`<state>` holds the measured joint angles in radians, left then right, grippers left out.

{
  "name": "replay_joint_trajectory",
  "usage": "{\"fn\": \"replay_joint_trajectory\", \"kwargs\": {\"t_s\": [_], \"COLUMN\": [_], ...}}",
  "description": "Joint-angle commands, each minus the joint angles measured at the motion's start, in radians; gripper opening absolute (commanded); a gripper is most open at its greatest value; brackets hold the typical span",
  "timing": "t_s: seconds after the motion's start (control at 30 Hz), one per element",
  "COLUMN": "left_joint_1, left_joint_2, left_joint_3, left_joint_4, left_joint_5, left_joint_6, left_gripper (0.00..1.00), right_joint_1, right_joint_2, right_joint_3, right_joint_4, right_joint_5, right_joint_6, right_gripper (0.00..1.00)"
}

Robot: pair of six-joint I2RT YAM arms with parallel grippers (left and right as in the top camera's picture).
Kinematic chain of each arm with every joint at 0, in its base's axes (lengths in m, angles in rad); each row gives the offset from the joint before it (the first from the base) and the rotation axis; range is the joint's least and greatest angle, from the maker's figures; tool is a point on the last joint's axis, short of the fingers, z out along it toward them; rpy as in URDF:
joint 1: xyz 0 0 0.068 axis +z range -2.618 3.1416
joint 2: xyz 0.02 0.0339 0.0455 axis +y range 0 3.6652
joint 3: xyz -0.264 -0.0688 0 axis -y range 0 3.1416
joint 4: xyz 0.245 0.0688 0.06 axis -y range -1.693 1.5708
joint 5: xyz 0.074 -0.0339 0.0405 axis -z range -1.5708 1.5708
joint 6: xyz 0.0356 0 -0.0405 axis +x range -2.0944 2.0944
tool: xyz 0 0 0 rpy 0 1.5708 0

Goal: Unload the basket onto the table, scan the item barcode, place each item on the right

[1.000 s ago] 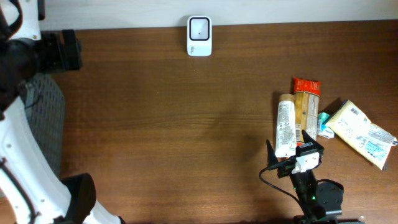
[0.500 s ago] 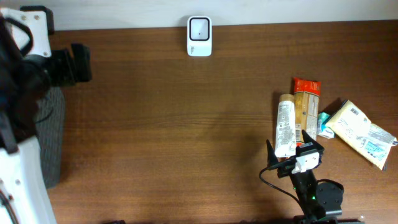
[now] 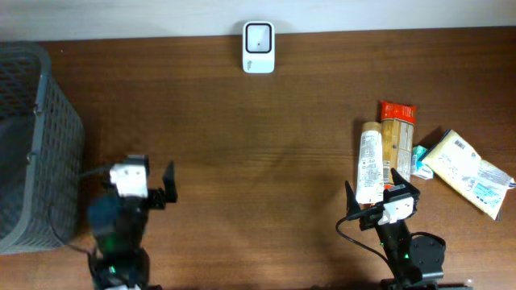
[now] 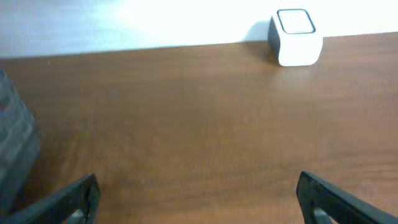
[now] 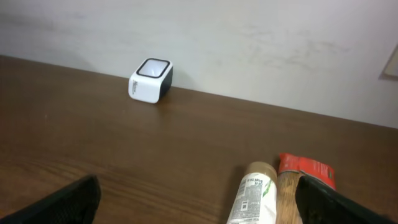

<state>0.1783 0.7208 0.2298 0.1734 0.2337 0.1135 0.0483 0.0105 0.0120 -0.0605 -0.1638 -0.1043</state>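
Tube (image 3: 370, 165) lies just ahead of my right gripper (image 5: 198, 196), fingers spread, holding nothing. Scanner (image 3: 259, 47) at far edge. Left gripper (image 4: 196, 190) likewise spread, low, pointing toward the scanner.

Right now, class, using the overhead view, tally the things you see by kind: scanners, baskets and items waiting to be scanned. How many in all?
scanner: 1
mesh basket: 1
items to scan: 4 (white tube, red-topped pack, small teal item, yellow pouch)
Total: 6
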Motion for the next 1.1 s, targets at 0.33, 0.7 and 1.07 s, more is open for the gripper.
{"fn": "replay_joint_trajectory", "kwargs": {"t_s": [0.33, 0.7, 1.07], "left_joint_1": [0.001, 0.001, -0.011], "left_joint_2": [-0.401, -0.715, -0.716], "left_joint_3": [-0.222, -0.222, -0.221], "left_joint_4": [-0.001, -0.234, -0.235], "left_joint_5": [-0.020, -0.020, -0.020], "left_joint_6": [0.016, 0.016, 0.016], "left_gripper": [0.99, 0.99, 0.99], "right_joint_1": [-0.003, -0.003, -0.003], "right_joint_2": [-0.007, -0.007, -0.007], "right_joint_3": [-0.006, -0.006, -0.006], "right_joint_4": [-0.003, -0.003, -0.003], "right_joint_5": [-0.013, -0.012, -0.012], "right_joint_6": [0.008, 0.008, 0.008], "right_gripper": [0.99, 0.99, 0.99]}}
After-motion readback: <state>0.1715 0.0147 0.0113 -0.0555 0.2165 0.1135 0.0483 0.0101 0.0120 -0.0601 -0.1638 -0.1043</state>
